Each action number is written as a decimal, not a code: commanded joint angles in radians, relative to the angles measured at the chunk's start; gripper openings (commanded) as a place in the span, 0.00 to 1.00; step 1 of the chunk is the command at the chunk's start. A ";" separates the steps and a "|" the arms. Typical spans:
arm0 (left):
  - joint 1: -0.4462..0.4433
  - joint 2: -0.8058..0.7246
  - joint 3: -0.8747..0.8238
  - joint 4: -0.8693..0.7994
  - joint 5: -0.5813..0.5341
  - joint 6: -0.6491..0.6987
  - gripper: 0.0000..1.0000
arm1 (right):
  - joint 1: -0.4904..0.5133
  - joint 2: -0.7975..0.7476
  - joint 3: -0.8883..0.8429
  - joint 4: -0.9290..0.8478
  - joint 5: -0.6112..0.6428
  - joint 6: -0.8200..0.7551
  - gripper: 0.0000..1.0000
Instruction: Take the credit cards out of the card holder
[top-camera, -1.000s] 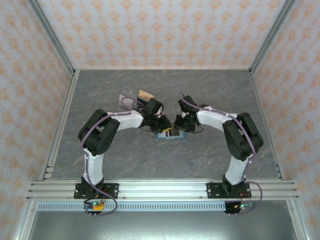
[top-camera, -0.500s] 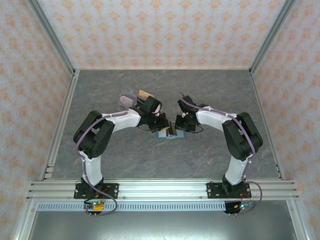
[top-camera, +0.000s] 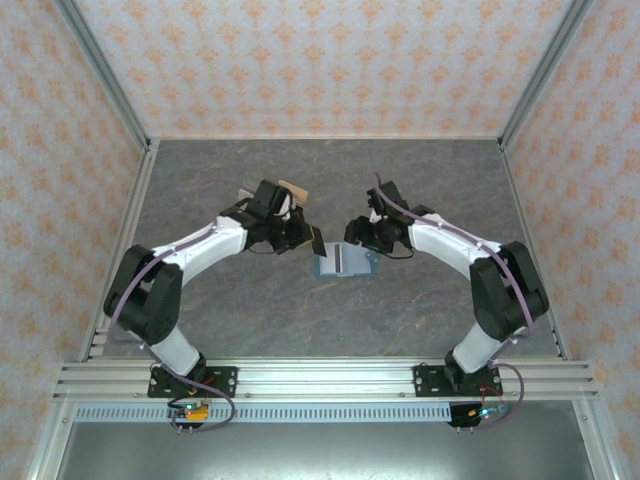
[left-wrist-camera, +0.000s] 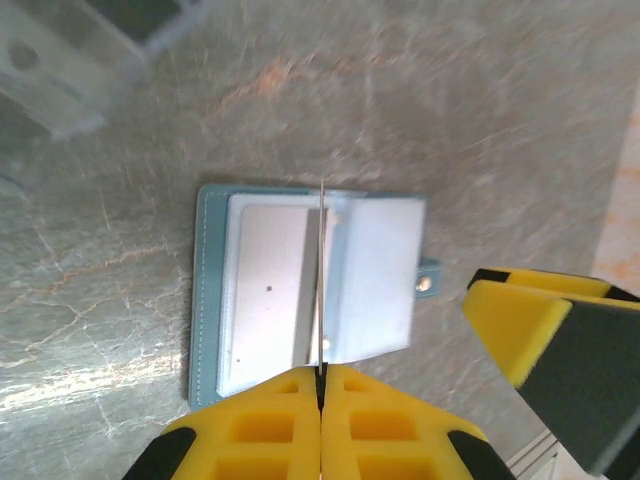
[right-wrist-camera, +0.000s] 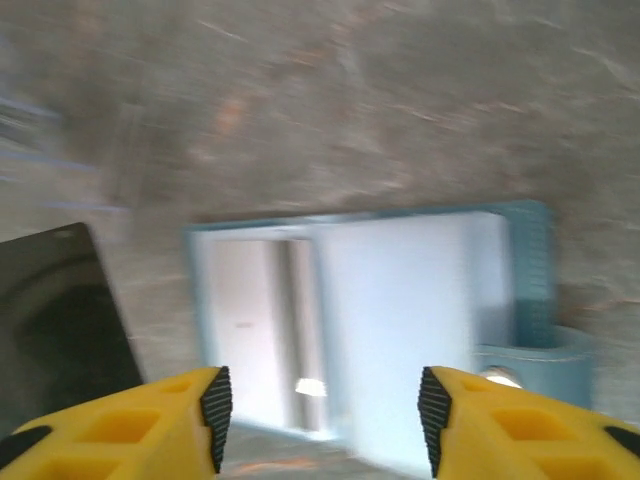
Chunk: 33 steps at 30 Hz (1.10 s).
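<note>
The teal card holder (top-camera: 343, 260) lies open on the grey table, its pale inner pockets (left-wrist-camera: 265, 290) facing up. My left gripper (left-wrist-camera: 322, 368) is shut on a thin credit card (left-wrist-camera: 322, 270), which I see edge-on, held upright above the holder's fold. From above, the left gripper (top-camera: 312, 240) sits just left of the holder. My right gripper (right-wrist-camera: 320, 400) is open and hovers over the holder (right-wrist-camera: 400, 320) with nothing between its fingers. It sits at the holder's far right (top-camera: 357, 232). A dark flat card face (right-wrist-camera: 60, 320) shows at the left of the right wrist view.
A clear plastic tray (top-camera: 255, 198) stands behind the left gripper with an orange-brown card (top-camera: 292, 188) at its edge; its corner (left-wrist-camera: 60, 60) shows in the left wrist view. Patterned walls and metal rails (top-camera: 120, 250) bound the table.
The left arm has swung out to the left, drawing the card up from the holder. The right gripper has opened and moved up. The holder now lies open and uncovered.
</note>
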 joint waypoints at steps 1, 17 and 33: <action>0.034 -0.087 -0.023 0.026 -0.008 -0.005 0.06 | -0.002 -0.005 0.034 0.137 -0.213 0.057 0.63; 0.161 -0.199 -0.117 0.339 0.145 -0.206 0.05 | 0.028 0.130 0.066 0.758 -0.514 0.551 0.71; 0.225 -0.232 -0.148 0.386 0.232 -0.273 0.05 | 0.039 0.151 0.019 1.062 -0.548 0.778 0.40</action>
